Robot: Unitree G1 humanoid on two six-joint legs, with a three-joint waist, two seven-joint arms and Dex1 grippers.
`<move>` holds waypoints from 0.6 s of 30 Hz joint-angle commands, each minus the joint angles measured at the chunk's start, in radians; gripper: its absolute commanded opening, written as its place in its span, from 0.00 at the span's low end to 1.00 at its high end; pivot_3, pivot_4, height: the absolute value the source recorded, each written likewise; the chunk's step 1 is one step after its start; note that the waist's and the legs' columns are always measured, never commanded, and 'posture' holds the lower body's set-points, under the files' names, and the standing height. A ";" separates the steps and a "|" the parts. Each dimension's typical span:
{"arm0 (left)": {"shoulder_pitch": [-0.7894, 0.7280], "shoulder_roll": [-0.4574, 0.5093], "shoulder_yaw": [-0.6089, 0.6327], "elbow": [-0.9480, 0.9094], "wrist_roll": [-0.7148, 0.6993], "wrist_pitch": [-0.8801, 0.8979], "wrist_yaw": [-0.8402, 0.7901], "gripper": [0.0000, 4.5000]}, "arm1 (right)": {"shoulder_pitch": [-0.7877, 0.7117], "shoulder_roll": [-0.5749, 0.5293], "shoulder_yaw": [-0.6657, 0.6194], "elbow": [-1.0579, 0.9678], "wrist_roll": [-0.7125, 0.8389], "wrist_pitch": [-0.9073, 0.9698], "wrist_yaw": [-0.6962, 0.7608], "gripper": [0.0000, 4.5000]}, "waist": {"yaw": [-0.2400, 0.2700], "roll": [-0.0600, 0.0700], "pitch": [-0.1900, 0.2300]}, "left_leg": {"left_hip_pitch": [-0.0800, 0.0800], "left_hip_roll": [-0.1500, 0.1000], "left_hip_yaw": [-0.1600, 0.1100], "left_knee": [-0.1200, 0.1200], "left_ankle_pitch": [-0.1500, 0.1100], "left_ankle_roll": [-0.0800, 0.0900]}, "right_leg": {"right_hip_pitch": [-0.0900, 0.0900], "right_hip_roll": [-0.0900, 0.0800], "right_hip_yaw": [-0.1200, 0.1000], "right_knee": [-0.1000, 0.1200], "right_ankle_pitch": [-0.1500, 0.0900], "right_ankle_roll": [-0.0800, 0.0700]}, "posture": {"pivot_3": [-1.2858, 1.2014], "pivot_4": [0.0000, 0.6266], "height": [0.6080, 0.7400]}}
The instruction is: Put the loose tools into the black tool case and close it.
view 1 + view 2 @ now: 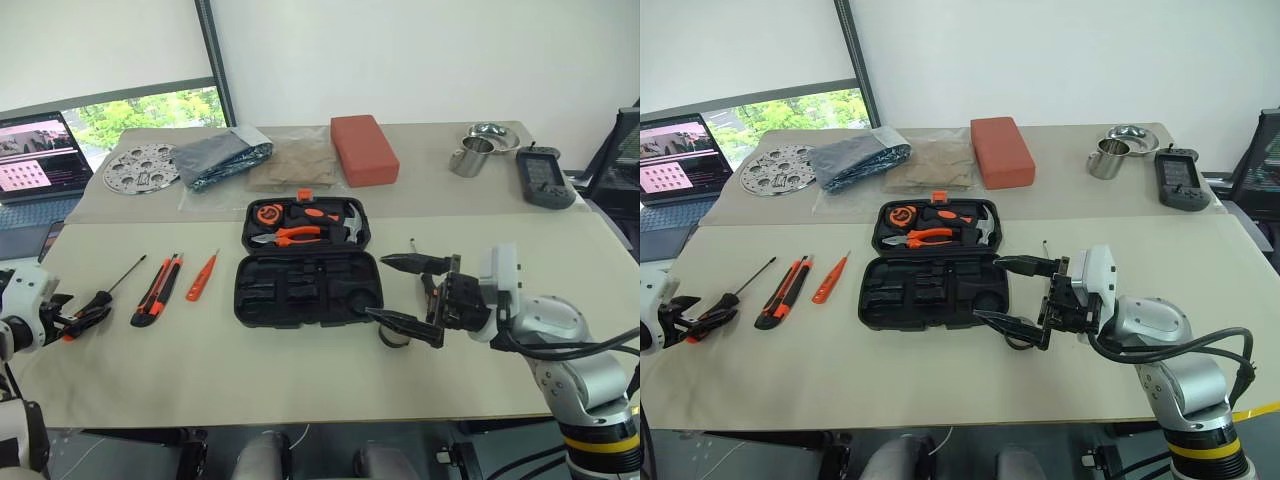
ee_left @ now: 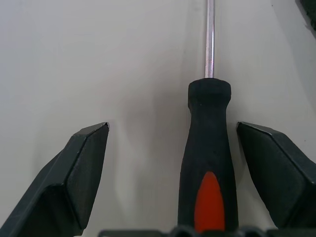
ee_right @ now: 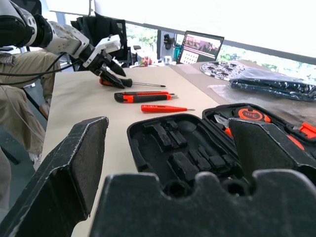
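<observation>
The black tool case lies open mid-table, its near half showing empty moulded slots. To its left lie a small orange screwdriver, an orange-black utility knife and a long black-and-orange screwdriver. My left gripper is open with that screwdriver's handle between its fingers, which stand apart from it. My right gripper hangs open and empty at the case's right edge. A small grey ring roll lies just under its lower finger.
Pliers, a hammer and a tape sit in the case's far half. On the back table are a red-orange block, a metal cup, a dark handheld device, grey bags, a perforated disc and a laptop.
</observation>
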 commanded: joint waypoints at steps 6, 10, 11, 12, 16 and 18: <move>-0.005 -0.057 -0.009 0.011 0.000 0.083 -0.099 0.41 | -0.032 -0.017 -0.030 -0.048 0.026 0.018 -0.022 1.00 | 0.006 0.003 -0.001 | 0.004 -0.001 0.001 0.000 0.000 0.000 | 0.000 -0.001 0.001 0.001 0.000 0.000 | 0.52 0.24 1.00; -0.001 -0.055 -0.007 0.008 0.001 0.087 -0.088 0.20 | -0.036 -0.015 -0.029 -0.050 0.024 0.020 -0.026 1.00 | 0.008 0.003 -0.002 | 0.004 -0.001 0.001 0.001 0.000 0.000 | 0.000 -0.001 0.001 0.002 0.000 0.000 | 0.52 0.24 1.00; -0.001 -0.055 -0.003 0.007 -0.003 0.085 -0.080 0.20 | -0.037 -0.015 -0.029 -0.050 0.024 0.019 -0.027 1.00 | 0.008 0.003 -0.002 | 0.004 -0.001 0.001 0.001 0.000 0.000 | 0.000 -0.001 0.001 0.002 0.000 0.000 | 0.52 0.24 1.00; -0.004 -0.053 0.006 0.007 -0.009 0.086 -0.071 0.20 | -0.036 -0.014 -0.030 -0.051 0.025 0.019 -0.027 1.00 | 0.009 0.003 -0.002 | 0.004 -0.001 0.001 0.001 0.000 0.000 | 0.000 -0.001 0.001 0.002 0.000 0.000 | 0.52 0.24 1.00; -0.029 -0.040 0.045 -0.003 -0.043 0.070 -0.054 0.20 | -0.026 -0.011 -0.033 -0.054 0.029 0.018 -0.029 1.00 | 0.010 0.002 -0.001 | 0.003 0.000 0.001 0.001 0.000 0.000 | 0.000 -0.001 0.001 0.002 0.000 0.000 | 0.52 0.24 1.00; -0.049 -0.036 0.060 -0.012 -0.061 0.058 -0.063 0.20 | -0.023 -0.011 -0.034 -0.055 0.030 0.017 -0.030 1.00 | 0.011 0.001 -0.001 | 0.003 0.000 0.001 0.001 0.000 0.000 | 0.000 -0.001 0.001 0.002 0.000 0.000 | 0.52 0.24 1.00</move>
